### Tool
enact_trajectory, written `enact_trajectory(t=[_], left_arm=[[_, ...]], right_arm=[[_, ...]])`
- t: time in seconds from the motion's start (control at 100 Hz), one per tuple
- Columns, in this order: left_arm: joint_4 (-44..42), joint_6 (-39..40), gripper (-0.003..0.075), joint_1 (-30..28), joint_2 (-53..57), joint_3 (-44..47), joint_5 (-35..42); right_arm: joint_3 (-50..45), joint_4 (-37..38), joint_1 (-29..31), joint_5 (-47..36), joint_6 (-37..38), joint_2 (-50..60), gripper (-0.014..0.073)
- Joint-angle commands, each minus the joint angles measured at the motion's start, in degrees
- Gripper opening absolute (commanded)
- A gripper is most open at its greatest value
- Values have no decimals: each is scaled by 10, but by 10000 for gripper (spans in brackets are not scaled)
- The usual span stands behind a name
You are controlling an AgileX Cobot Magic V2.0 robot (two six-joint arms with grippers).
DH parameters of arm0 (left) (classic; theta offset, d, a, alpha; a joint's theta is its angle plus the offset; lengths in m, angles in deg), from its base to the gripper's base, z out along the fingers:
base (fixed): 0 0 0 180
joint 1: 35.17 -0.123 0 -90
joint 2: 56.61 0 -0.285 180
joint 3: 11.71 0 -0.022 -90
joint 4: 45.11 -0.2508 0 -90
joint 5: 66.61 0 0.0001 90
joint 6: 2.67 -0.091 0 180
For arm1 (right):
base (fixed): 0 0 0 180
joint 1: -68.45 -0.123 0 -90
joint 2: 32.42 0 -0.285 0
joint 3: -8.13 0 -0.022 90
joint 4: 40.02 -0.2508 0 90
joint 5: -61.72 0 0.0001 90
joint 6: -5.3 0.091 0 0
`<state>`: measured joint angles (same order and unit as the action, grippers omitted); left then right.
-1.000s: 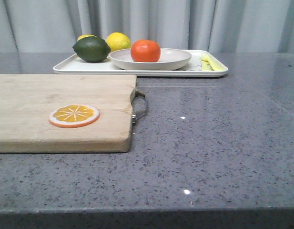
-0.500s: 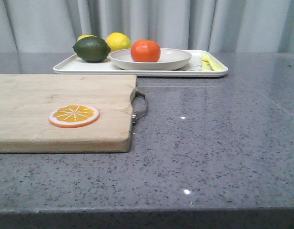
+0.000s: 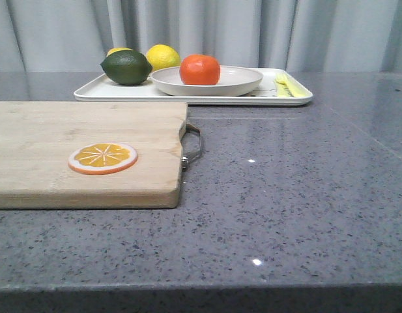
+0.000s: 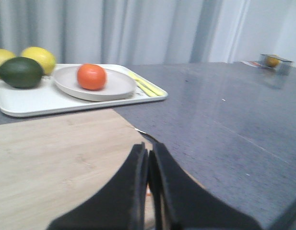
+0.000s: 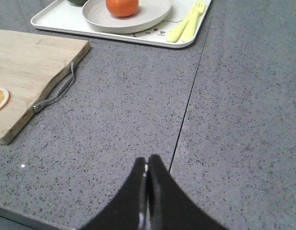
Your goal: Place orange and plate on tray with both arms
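The orange (image 3: pixel 200 69) rests in the off-white plate (image 3: pixel 243 82), and the plate sits on the white tray (image 3: pixel 96 92) at the back of the table. All three show again in the left wrist view: the orange (image 4: pixel 91 76), the plate (image 4: pixel 114 88), the tray (image 4: pixel 37 101); and in the right wrist view: the orange (image 5: pixel 122 6), the plate (image 5: pixel 152 17), the tray (image 5: pixel 56 21). My left gripper (image 4: pixel 148 149) is shut and empty above the cutting board's corner. Shut and empty too, my right gripper (image 5: pixel 148 162) hangs over bare grey table, well short of the tray. Neither gripper appears in the front view.
A wooden cutting board (image 3: pixel 51 140) with a metal handle (image 3: pixel 191 145) lies at front left, bearing an orange slice disc (image 3: pixel 102 158). A dark green lime (image 3: pixel 126 67), a lemon (image 3: pixel 162 57) and yellow cutlery (image 3: pixel 287 85) share the tray.
The front view has shifted by a pixel or two; nothing on the table has moved.
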<state>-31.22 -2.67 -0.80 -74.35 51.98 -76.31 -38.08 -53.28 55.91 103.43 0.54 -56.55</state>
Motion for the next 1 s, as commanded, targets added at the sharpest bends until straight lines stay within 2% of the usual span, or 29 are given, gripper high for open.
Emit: enact_trajectory(t=[0.0,0.22,0.35,0.56,0.75,0.87,0.99], left_arm=[[-18,0,-20,-39,1,4,89],[-78,0,-20,-146,29,39,105],[-80,0,-20,-216,56,62,105],[-80,0,-20,-297,111,94,105],[-80,0,-20,-346,122,122,108],[-84,0,-20,-357,122,141,118],[-86,0,-20,-357,122,141,94]], right_arm=[[15,-5,0,-46,-3,-4,-67],[15,-5,0,-46,-3,-4,-67],[15,-5,0,-46,-3,-4,-67],[15,-5,0,-46,-3,-4,-67],[15,-5,0,-46,-3,-4,-67],[15,-5,0,-46,-3,-4,-67],[15,-5,0,-46,-3,-4,-67]])
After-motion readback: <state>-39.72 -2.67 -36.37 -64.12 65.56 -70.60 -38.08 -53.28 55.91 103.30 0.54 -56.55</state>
